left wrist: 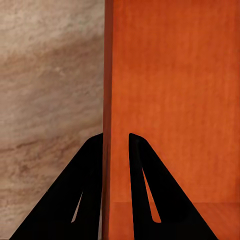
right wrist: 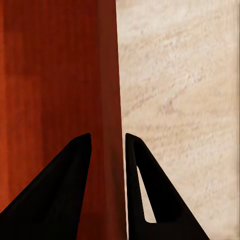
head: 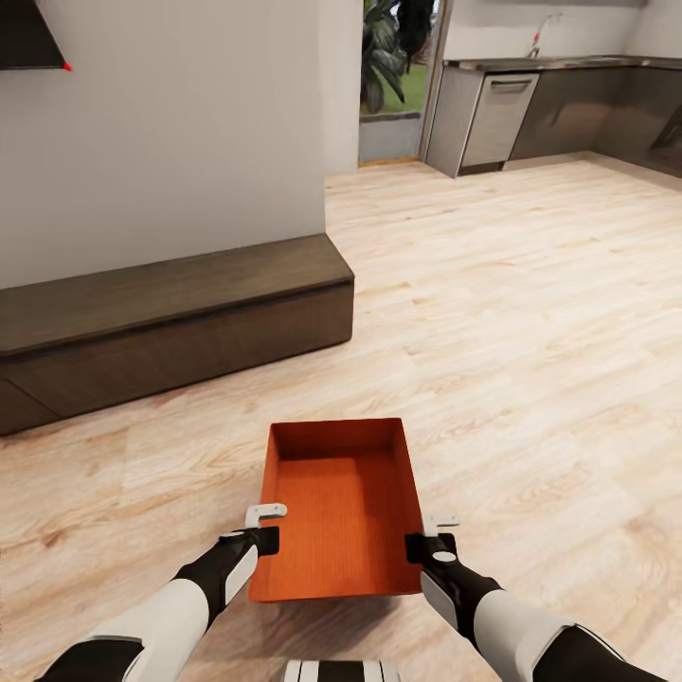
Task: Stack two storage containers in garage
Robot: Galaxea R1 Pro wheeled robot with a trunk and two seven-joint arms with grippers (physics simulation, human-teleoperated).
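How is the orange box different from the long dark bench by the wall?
The storage container is bright orange-red; the low dark cabinet is dark brown. The container is small and open on top, the cabinet long with a closed flat top. The container is held by the left gripper and right gripper on its side walls; the cabinet sits on the wood floor. Both are rectangular.

Bright, even light; soft render blur

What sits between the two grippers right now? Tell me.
The orange storage container spans the gap in the head view: left gripper clamps its left wall, right gripper its right wall. Each wrist view shows a wall between the fingers.
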